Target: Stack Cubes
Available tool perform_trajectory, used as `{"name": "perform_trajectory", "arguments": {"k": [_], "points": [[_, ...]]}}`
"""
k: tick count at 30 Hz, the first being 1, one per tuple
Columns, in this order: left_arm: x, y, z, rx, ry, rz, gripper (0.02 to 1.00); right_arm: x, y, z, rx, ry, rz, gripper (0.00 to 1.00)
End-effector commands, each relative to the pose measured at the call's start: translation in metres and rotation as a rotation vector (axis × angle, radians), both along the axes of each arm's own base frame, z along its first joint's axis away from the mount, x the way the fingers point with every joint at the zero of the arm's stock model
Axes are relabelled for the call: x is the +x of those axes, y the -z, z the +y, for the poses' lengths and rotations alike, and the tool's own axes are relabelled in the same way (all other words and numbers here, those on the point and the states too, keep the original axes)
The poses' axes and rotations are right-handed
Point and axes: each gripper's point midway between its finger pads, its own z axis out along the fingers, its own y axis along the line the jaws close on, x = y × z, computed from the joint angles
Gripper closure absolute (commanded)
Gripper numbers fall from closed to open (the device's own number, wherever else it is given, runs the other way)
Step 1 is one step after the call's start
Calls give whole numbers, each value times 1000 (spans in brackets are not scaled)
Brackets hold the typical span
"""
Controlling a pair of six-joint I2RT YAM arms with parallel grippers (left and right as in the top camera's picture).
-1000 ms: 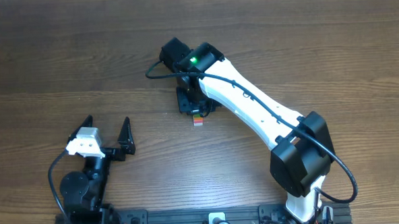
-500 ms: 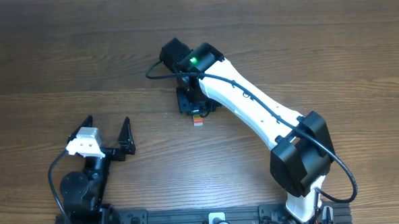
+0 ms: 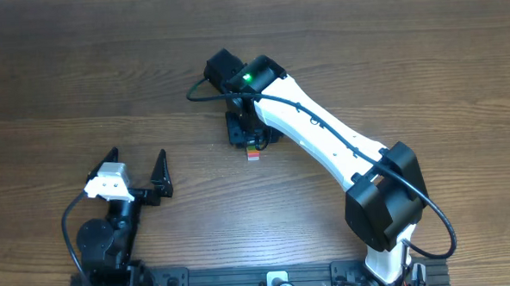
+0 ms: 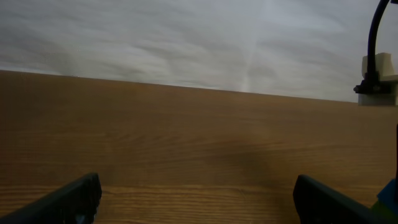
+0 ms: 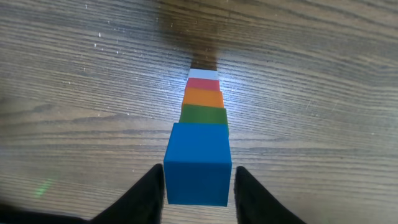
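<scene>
On the wooden table [image 3: 62, 65], your right hand [image 5: 199, 175] sat close around the blue cube [image 5: 198, 149] topping the stack [image 5: 203, 107], though I couldn't tell whether it gripped, and a skewed withdrawal could have toppled everything.

we see five cubes in one upright stack [image 3: 253, 154] on the wooden surface [image 5: 311, 93], blue cube [image 5: 198, 163] on top, green cube [image 5: 203, 114] under it, then orange cube [image 5: 203, 98], red cube [image 5: 203, 83], white cube [image 5: 203, 74] at the base, faces roughly aligned
</scene>
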Motion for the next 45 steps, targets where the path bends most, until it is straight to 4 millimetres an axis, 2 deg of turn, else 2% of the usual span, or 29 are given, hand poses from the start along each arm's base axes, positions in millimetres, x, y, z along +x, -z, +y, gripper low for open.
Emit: {"name": "perform_trajectory", "arguments": {"k": [1, 4, 6, 11, 16, 20, 24, 28, 34, 38, 45], "points": [[0, 1, 0, 14, 5, -4, 18, 1, 5, -1, -18, -8, -4, 505], [0, 1, 0, 14, 5, -4, 18, 3, 5, 0, -13, -7, -10, 270], [0, 1, 0, 14, 5, -4, 18, 3, 5, 1, -10, -7, -14, 9], [0, 1, 0, 14, 5, -4, 18, 11, -3, 0, 15, 4, -45, 7], [0, 1, 0, 14, 5, -4, 18, 39, -27, -13, 76, -31, -152, 7], [0, 1, 0, 14, 5, -4, 18, 70, -57, -52, 68, -26, -280, 7], [0, 1, 0, 14, 5, -4, 18, 100, -94, -108, 33, 13, -430, 7], [0, 1, 0, 14, 5, -4, 18, 115, -138, -158, 9, -1, -586, 7], [0, 1, 0, 14, 5, -4, 18, 108, -203, -224, -111, 74, -798, 7], [0, 1, 0, 14, 5, -4, 18, 95, -225, -241, -132, 85, -917, 7], [0, 1, 0, 14, 5, -4, 18, 57, -257, -253, -116, 124, -1235, 9]]}}
